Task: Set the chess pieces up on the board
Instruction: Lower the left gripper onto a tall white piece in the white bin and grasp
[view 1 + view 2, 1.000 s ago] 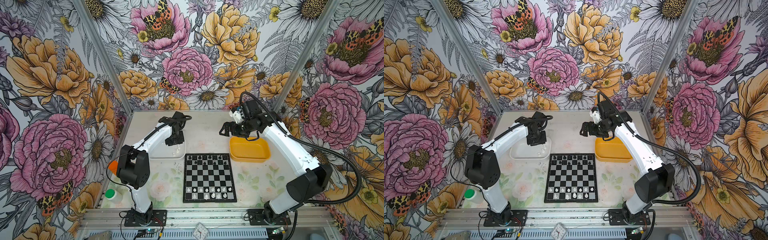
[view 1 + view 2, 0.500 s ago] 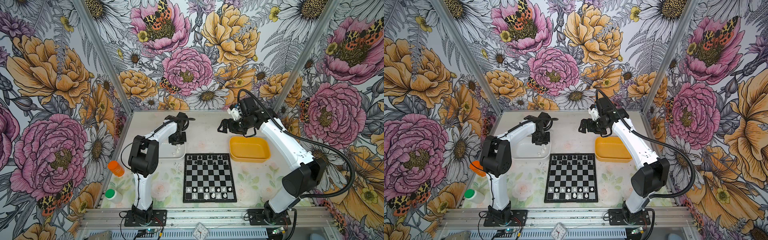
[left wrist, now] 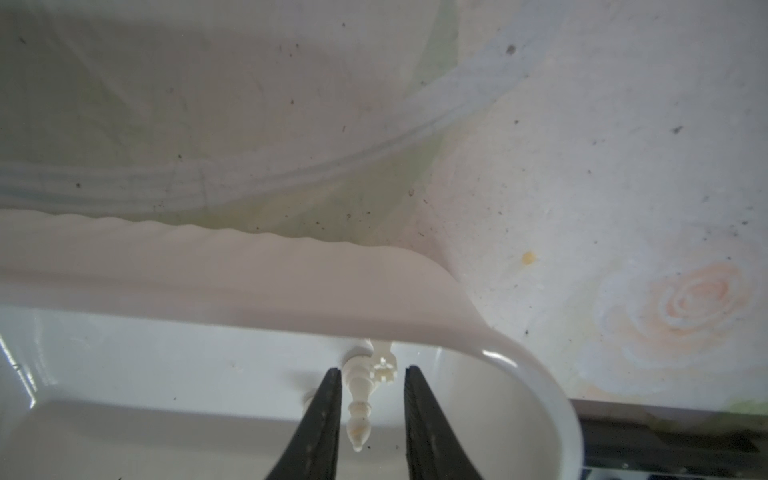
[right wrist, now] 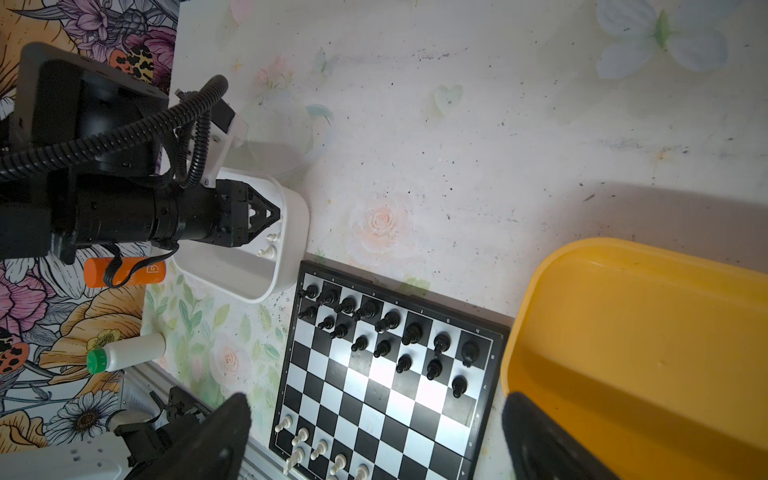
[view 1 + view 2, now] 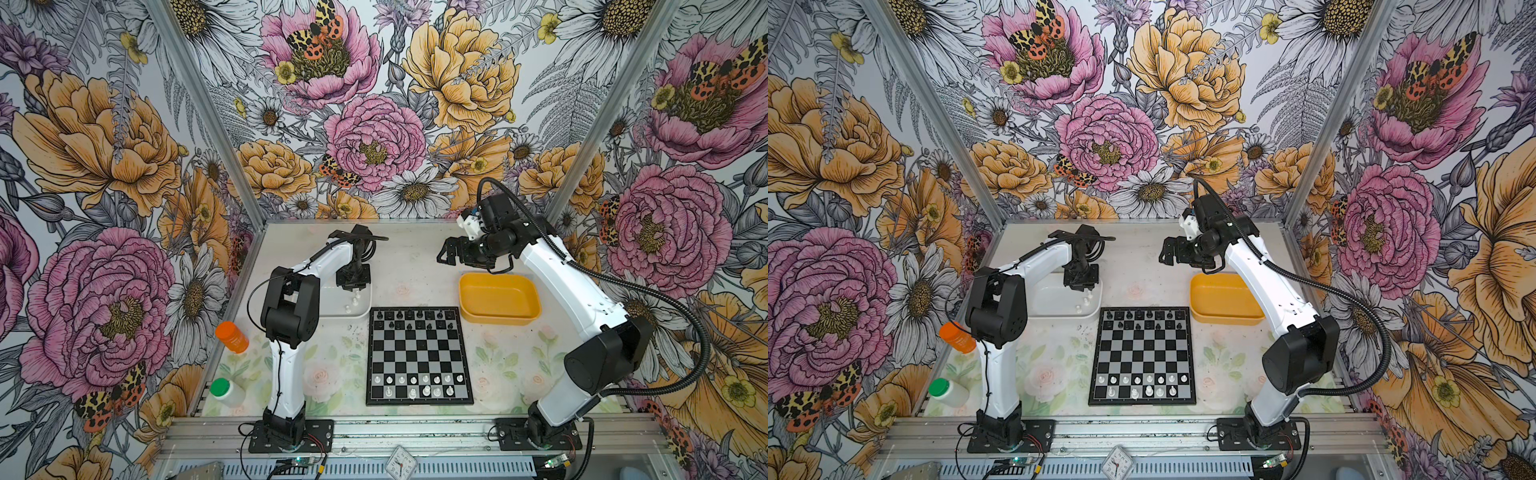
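White chess piece [image 3: 357, 399] in white tray [image 3: 249, 282] between parted left jaws; right jaws wide apart.

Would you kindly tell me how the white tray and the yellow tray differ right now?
The white tray holds a few white chess pieces; the yellow tray shows none. The left gripper reaches into the white tray, jaws apart around a piece; the right gripper hangs open outside the yellow tray. Both are shallow, round-cornered and sit by the far corners of the chessboard.
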Controlling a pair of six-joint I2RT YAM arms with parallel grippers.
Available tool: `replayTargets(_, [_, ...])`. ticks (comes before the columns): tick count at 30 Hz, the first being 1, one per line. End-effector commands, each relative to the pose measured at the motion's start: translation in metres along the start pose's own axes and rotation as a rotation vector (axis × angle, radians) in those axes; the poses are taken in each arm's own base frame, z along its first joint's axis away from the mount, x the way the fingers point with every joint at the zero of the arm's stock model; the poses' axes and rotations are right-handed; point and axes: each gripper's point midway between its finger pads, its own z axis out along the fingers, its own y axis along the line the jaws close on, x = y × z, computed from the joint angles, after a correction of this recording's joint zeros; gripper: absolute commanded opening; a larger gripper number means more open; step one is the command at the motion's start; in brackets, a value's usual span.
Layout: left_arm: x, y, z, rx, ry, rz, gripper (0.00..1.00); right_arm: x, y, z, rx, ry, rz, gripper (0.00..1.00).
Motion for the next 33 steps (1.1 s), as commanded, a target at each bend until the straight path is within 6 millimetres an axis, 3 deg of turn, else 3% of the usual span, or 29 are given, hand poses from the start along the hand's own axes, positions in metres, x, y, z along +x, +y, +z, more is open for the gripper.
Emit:
replayTargets(1, [-0.002,-0.004,-0.001,0.024,-0.002,0.015,0.28,-0.003,-0.003,-0.01,0.017,-0.035,0.006,0.97])
replayTargets(23, [0.009,-0.01,0.012,0.014,0.022,0.051,0.26,0.014,-0.009,-0.022,0.043,-0.049,0.036,0.97])
replayTargets(33, [0.005,-0.008,0.014,0.012,0.016,0.054,0.25,0.016,-0.011,-0.024,0.05,-0.053,0.043,0.97])
